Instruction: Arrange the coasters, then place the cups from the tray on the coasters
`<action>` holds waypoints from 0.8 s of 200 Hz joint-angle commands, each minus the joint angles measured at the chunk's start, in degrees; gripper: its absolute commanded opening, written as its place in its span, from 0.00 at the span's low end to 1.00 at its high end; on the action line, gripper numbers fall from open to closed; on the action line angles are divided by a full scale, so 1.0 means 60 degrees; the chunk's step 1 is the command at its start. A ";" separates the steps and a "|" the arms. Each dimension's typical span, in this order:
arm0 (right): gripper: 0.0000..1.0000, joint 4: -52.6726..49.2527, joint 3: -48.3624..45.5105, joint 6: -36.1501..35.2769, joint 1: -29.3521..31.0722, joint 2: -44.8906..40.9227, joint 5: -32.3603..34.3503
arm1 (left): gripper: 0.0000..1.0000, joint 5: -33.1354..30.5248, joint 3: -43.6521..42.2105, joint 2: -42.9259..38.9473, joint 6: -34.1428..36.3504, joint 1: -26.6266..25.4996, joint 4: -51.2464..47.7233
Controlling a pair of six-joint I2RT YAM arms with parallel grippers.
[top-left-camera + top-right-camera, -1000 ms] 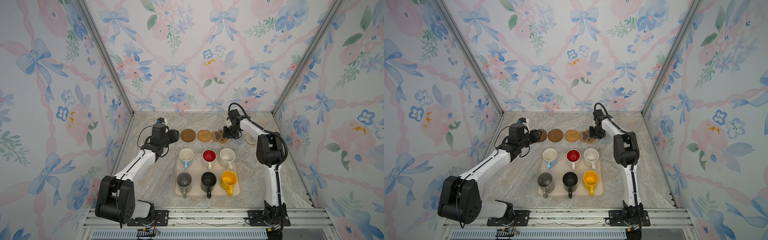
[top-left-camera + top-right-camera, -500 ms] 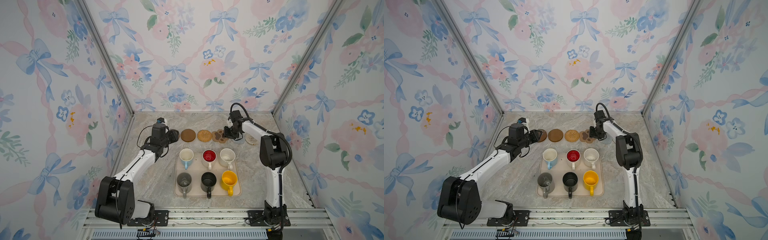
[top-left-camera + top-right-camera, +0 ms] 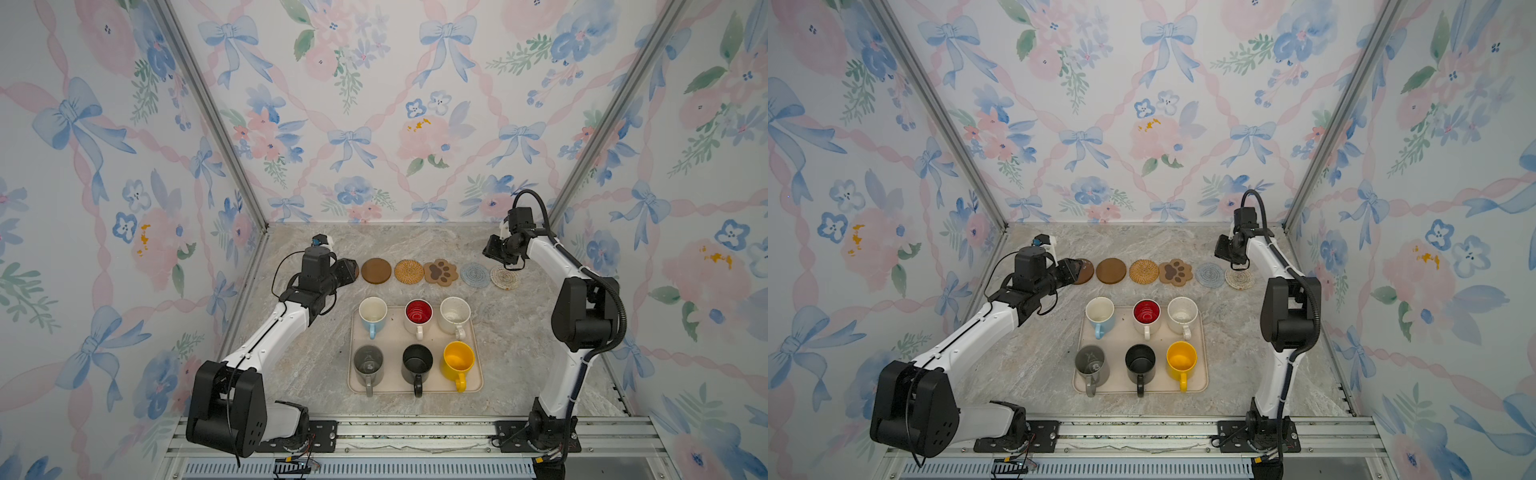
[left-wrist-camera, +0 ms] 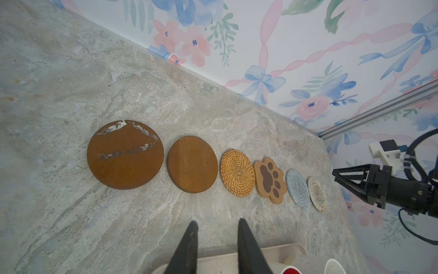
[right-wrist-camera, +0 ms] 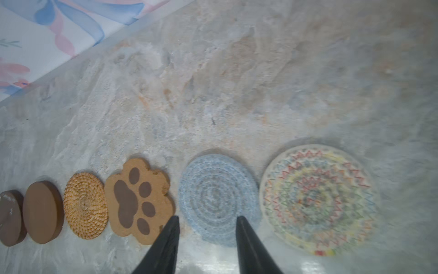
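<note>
Both of my grippers are hanging empty over the marble table. My left gripper is holding its jaws a narrow gap apart, pinching nothing; my right gripper is holding its jaws spread wider, also on nothing. Six coasters are lying flat in one row ahead of both sets of jaws. Nearest my left jaws are lying the worn brown disc and the plain brown disc, then the rattan round and the paw coaster. The blue-grey round is lying just beyond my right fingertips, the cream round beside it. The tray is lying on the near side of the row, its rim showing under my left fingers – all six cups are standing in it: light blue mug, red-lined mug, speckled mug, grey mug, black mug, yellow mug.
</note>
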 commanded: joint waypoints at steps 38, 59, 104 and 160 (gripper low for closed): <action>0.42 -0.0626 -0.0038 -0.0288 -0.1014 0.0813 0.0134 | 0.26 -0.0136 0.0248 0.0161 0.0131 -0.0210 -0.0087; 0.42 -0.0702 0.0165 -0.0325 -0.1058 0.1197 0.0060 | 0.26 -0.0143 0.0290 0.0180 0.0146 -0.0230 -0.0087; 0.42 -0.0783 0.0314 -0.0300 -0.1045 0.1762 -0.0082 | 0.26 -0.0177 0.0335 0.0190 0.0189 -0.0244 -0.0128; 0.41 -0.0677 0.0098 -0.0251 -0.0627 0.1943 -0.0159 | 0.26 -0.0134 0.0388 0.0259 0.0219 -0.0244 -0.0127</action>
